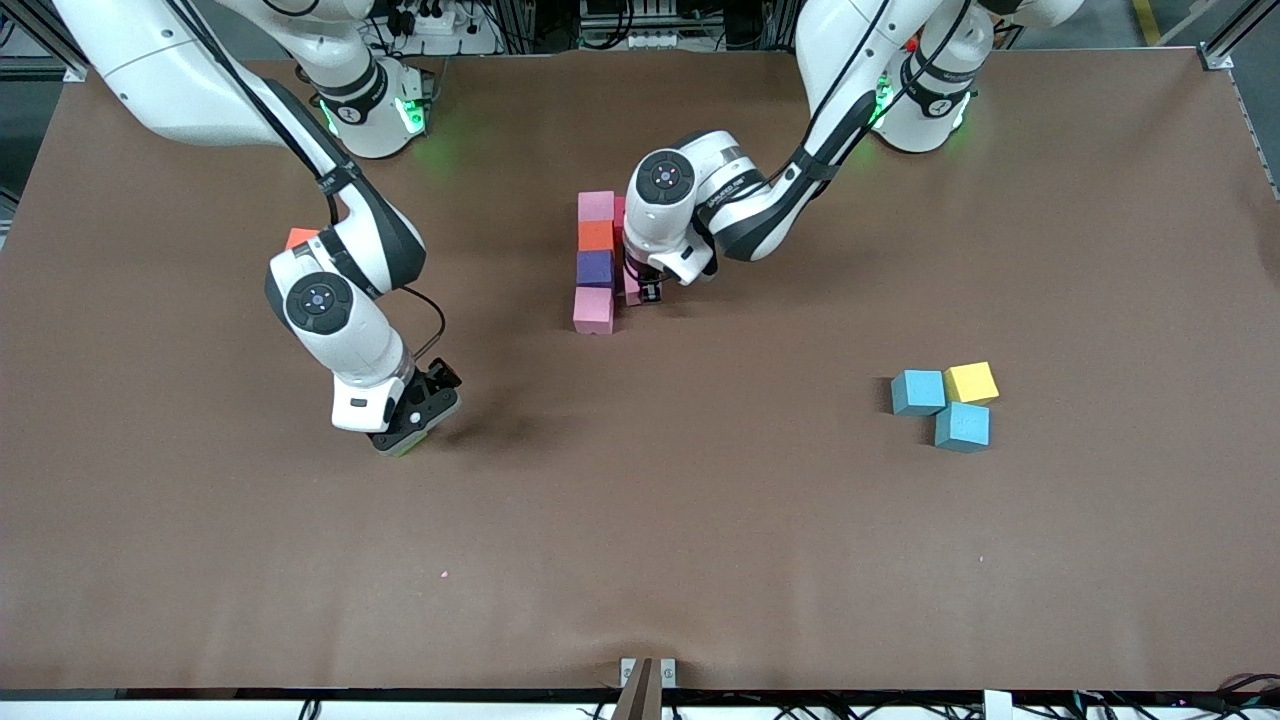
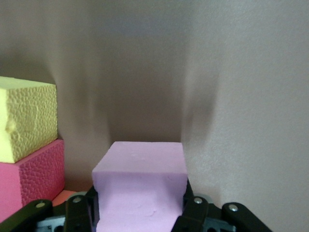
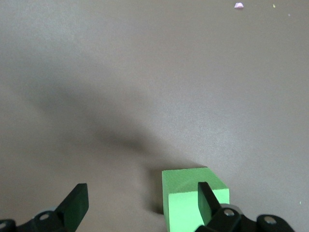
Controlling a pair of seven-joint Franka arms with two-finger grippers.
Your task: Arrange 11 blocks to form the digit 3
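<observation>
While the front view shows most of the brown surface (image 1: 700, 560) bare, a column of blocks (image 1: 596, 262) runs down its middle: pink, orange, purple, pink. The left gripper (image 1: 648, 290) is low, just beside this column, probably adding a cube to the digit 3. The right gripper (image 1: 412, 425) is down over a green block (image 1: 398, 447), toward the right arm's end. Two light blue blocks (image 1: 940, 408) and a yellow one (image 1: 972, 382) sit together well apart, and a red block (image 1: 298, 238) peeks out by the right arm.

Seen from the left wrist, the jaws pinch a pale pink block (image 2: 140, 186) by its sides. Beside the jaws stands a yellow block (image 2: 26, 118) next to a deeper pink one (image 2: 31, 176), leaving little room there.

Seen from the right wrist, the jaws are spread wide. The green block (image 3: 190, 200) sits between them, close against one finger (image 3: 207, 203), apparently before a grasp. Open surface lies all around.
</observation>
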